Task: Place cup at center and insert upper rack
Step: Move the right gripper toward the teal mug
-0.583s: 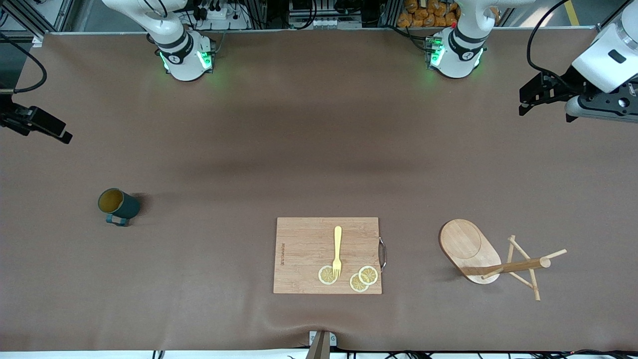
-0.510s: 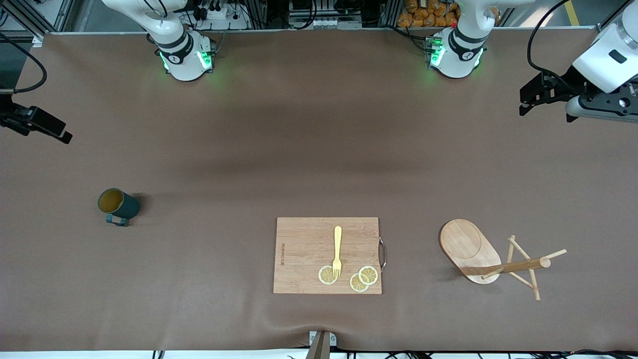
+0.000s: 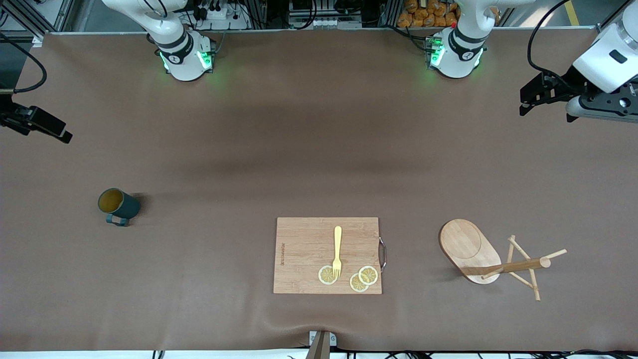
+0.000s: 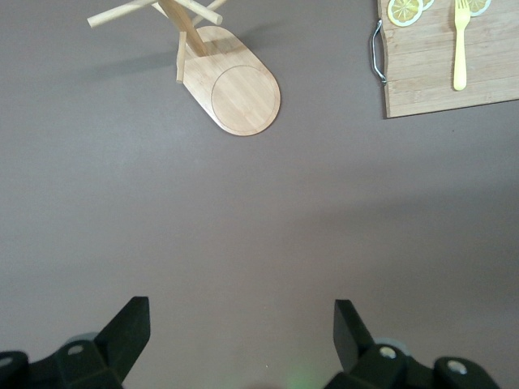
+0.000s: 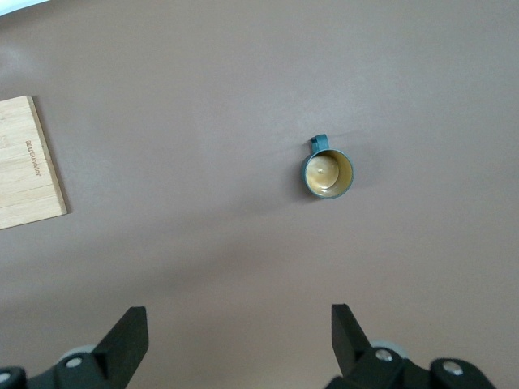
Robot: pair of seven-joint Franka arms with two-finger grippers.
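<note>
The cup (image 3: 118, 205), dark teal with a yellow inside, stands upright toward the right arm's end of the table; the right wrist view shows the cup (image 5: 328, 173) from above. The upper rack (image 3: 471, 249), a light wooden mug tree, stands upright on its base toward the left arm's end, its post rising above the table. The left wrist view also shows the rack (image 4: 235, 89). My right gripper (image 3: 60, 130) hangs open and empty over the table's edge at the right arm's end. My left gripper (image 3: 523, 102) hangs open and empty over the left arm's end.
A wooden cutting board (image 3: 327, 255) lies mid-table near the front edge, between cup and rack. On it lie a yellow fork (image 3: 337, 251) and three lemon slices (image 3: 359, 279). The board also shows as cutting board (image 4: 450, 57) and cutting board (image 5: 28, 162).
</note>
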